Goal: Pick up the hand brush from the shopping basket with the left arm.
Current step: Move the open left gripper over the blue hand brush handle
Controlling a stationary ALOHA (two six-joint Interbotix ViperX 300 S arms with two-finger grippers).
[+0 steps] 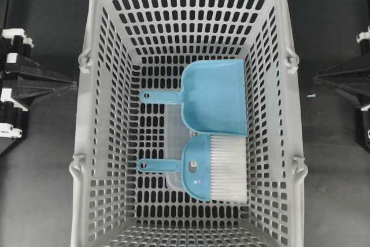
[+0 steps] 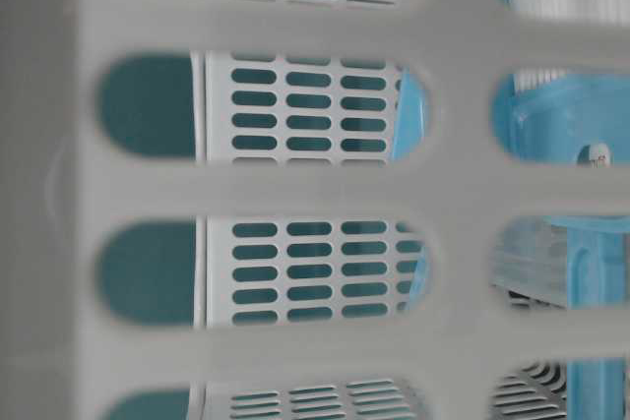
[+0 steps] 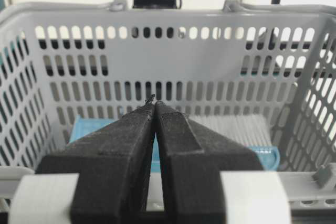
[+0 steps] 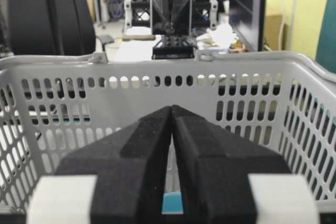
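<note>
The shopping basket [image 1: 110, 114] fills the middle of the overhead view, standing on a dark table [image 1: 40, 201]. On its floor the hand brush [image 1: 202, 169] lies flat toward the right wall, its white bristles [image 1: 226, 167] touching that wall's base and its thin handle pointing left. Just above it lies a blue dustpan [image 1: 214, 99], its lower side meeting the brush's top and its handle also pointing left. The left half of the basket floor holds the two handles and a clear plastic item under them.

The left gripper [image 1: 63, 85] sits outside the basket's left wall, the right gripper [image 1: 324, 79] outside the right wall, both apart from the rim. The left wrist view shows the left gripper [image 3: 154, 103] with fingertips pressed together and holding nothing, the rim just below it and the bristles beyond. The right wrist view shows the right gripper [image 4: 172, 109] likewise pressed together. The table-level view looks through the basket's slots, blurred, at blue plastic. No writing can be read.
</note>
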